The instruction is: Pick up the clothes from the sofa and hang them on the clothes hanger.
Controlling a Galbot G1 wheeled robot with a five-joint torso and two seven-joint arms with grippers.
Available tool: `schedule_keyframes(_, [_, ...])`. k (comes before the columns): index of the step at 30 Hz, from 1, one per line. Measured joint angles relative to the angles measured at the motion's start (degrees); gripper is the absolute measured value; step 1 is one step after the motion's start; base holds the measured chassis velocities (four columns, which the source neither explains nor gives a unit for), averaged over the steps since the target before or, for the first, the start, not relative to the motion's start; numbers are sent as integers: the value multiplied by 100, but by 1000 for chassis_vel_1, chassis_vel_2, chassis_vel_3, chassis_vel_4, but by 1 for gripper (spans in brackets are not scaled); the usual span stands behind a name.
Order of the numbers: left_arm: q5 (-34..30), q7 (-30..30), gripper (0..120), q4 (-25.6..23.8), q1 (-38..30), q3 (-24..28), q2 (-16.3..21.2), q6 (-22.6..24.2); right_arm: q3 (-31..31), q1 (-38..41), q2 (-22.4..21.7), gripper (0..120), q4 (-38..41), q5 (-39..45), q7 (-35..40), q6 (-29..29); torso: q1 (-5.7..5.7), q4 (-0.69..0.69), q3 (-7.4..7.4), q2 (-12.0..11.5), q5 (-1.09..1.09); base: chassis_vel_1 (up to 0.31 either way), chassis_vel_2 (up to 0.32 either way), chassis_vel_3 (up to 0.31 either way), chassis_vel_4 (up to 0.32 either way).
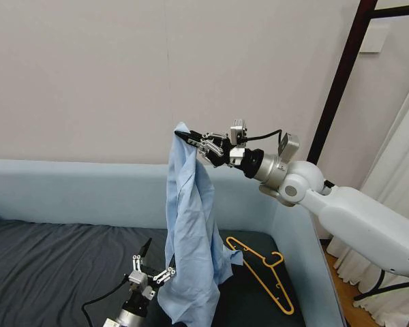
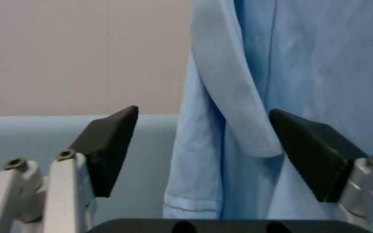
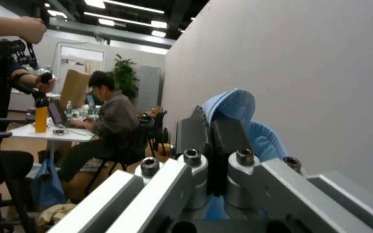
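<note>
Light blue shirt (image 1: 191,225), yellow hanger (image 1: 264,271)

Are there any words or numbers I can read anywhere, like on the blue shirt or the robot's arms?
None can be read.
The blue shirt, pinched in the right gripper: plain, no print.
The yellow hanger on the sofa: no marking.
The left gripper, open by the shirt: no label.
The white box on the wall behind the dark rack: looks blank.
</note>
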Motion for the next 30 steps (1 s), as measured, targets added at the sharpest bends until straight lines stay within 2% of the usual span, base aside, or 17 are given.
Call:
schedule_keyframes(2, [43, 33, 68, 29, -2, 33, -32, -25, -1, -1, -18, 0, 22, -1, 23, 6, 0, 0, 0, 0, -1, 0, 0, 0, 0])
schedule_keyframes(3, [43, 33, 68, 29, -2, 33, -32, -25, -1, -1, -18, 0, 22, -1, 23, 6, 0, 0, 0, 0, -1, 0, 0, 0, 0])
schedule_keyframes(7, [76, 31, 50, 37, -1, 56, -80, -54, -1, -22, -85, 0, 73, -2, 32, 14, 0, -1, 0, 0, 0, 0, 0, 0, 0])
schedule_keyframes(8, [76, 31, 50, 37, -1, 56, -80, -54, -1, -22, -85, 0, 73, -2, 32, 14, 0, -1, 0, 0, 0, 0, 0, 0, 0])
schedule_keyframes(10, [82, 18, 39, 44, -9, 55, -87, -57, -1, -47, -104, 0, 104, -2, 35, 19, 0, -1, 0, 0, 0, 0, 0, 0, 0])
schedule_keyframes(12, [84, 15, 38, 48, -11, 52, -91, -61, -1, -54, -106, 0, 112, -2, 36, 20, 0, -1, 0, 0, 0, 0, 0, 0, 0])
schedule_keyframes(16, [80, -11, 16, 51, -11, 28, -105, -88, -1, -72, -115, 0, 163, 0, 60, 36, 0, 0, 0, 0, 0, 0, 0, 0, 0])
schedule_keyframes(17, [80, -11, 16, 51, -11, 28, -105, -88, -1, -72, -115, 0, 163, 0, 60, 36, 0, 0, 0, 0, 0, 0, 0, 0, 0])
schedule_keyframes(20, [-1, -28, 3, -30, -3, -39, -113, -140, -5, -73, -122, 0, 182, -10, 125, 59, 0, 0, 0, 0, -1, 0, 0, 0, 0])
schedule_keyframes(27, [-506, -280, 0, -589, -34, -315, 83, -192, -1, -109, -130, 0, 135, -249, 692, 199, 0, 0, 0, 0, -2, 0, 0, 0, 0])
schedule_keyframes(30, [-988, -664, 0, -1166, -215, -576, 468, -52, 81, -112, -151, 0, 3, -511, 1018, 237, 0, 0, 0, 0, -2, 0, 0, 0, 0])
